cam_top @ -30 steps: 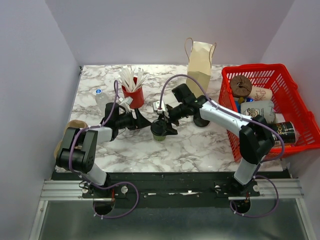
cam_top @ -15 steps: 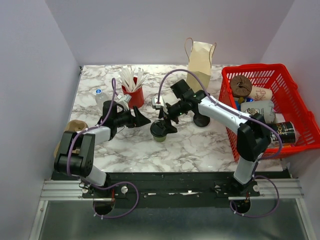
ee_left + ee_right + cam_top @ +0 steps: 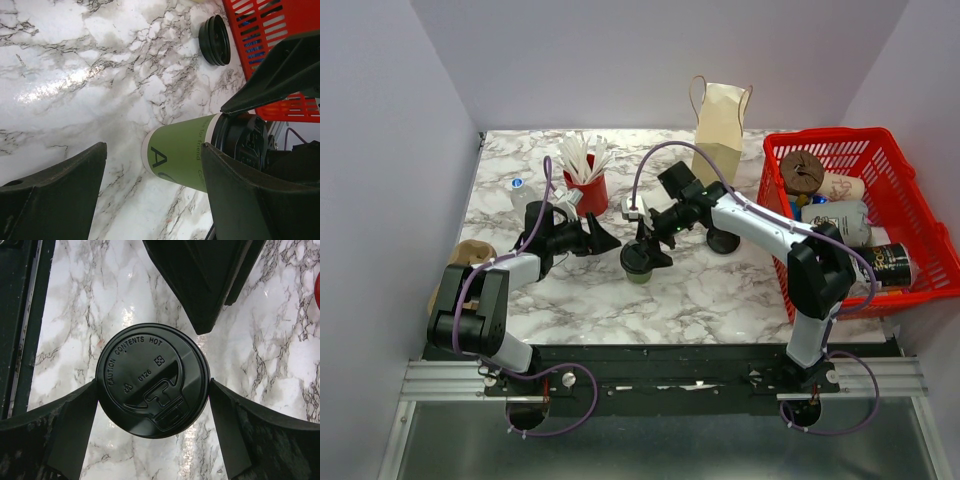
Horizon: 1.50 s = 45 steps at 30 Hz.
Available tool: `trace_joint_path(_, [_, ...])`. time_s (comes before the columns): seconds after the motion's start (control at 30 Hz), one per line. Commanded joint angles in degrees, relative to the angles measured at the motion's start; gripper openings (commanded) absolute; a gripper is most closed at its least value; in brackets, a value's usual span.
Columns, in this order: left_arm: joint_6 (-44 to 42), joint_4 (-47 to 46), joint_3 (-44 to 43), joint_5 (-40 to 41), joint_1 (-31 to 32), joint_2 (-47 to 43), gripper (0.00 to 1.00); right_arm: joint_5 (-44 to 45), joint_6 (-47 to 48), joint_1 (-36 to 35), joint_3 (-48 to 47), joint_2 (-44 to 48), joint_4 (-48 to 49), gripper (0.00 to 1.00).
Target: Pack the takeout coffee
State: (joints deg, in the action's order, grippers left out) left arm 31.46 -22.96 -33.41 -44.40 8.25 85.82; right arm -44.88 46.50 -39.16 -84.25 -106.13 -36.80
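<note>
Both grippers are spread wide and empty: your right gripper [image 3: 152, 386] straddles the lid [image 3: 145, 360] of the coffee cup [image 3: 177, 152], not clamped yet, and your left gripper [image 3: 598, 240] hangs just left of the cup. It's upright on the marble table [image 3: 720, 290], paper bag [image 3: 720, 120] behind it to the right. Grasp step, I'd say: close, lift, carry bagward.

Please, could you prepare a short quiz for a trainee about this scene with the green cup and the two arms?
1. True or false: the black lid sits on the green cup.
2. The right pincer straddles: A the lid, B the red cup, C the paper bag.
3. Fill in: the loose black disc lies on the ___, beside the red basket.
Key: 1 true; 2 A; 3 table.
</note>
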Motion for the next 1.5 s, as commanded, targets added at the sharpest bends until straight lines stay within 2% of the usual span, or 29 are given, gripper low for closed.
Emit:
trace_joint_path(0.0, [-0.7,0.5,0.0,-1.1,-0.3,-1.3,0.84,5.1,2.0,-0.5,1.8,-0.4,3.0,0.96])
trace_joint_path(0.2, [-0.3,-0.8,1.0,-1.7,-0.3,-1.2,0.84,12.9,4.0,-2.0,6.0,0.0,6.5,0.94])
trace_joint_path(0.53, [0.3,-1.5,1.7,-1.8,-0.3,-1.0,0.84,19.0,0.0,-2.1,3.0,-5.6,5.2,0.91])
trace_joint_path(0.73, [1.3,-2.1,1.7,-1.8,-1.0,-0.8,0.85,18.6,-2.6,-2.1,1.6,-7.8,3.2,0.9])
trace_joint_path(0.97, [8.3,-10.4,3.8,-4.7,-2.3,-1.5,0.86,17.3,-5.4,-2.0,-0.6,-10.9,1.0,0.87])
trace_joint_path(1.23, [11.2,-12.4,4.5,-6.3,-2.9,-0.5,0.86,17.7,-5.7,-1.9,-3.8,-13.7,-1.5,0.85])
trace_joint_path(1.47, [16.8,-18.3,6.1,-7.0,-5.0,-1.4,0.88,18.3,-6.3,-1.9,-6.9,-16.2,-3.8,0.85])
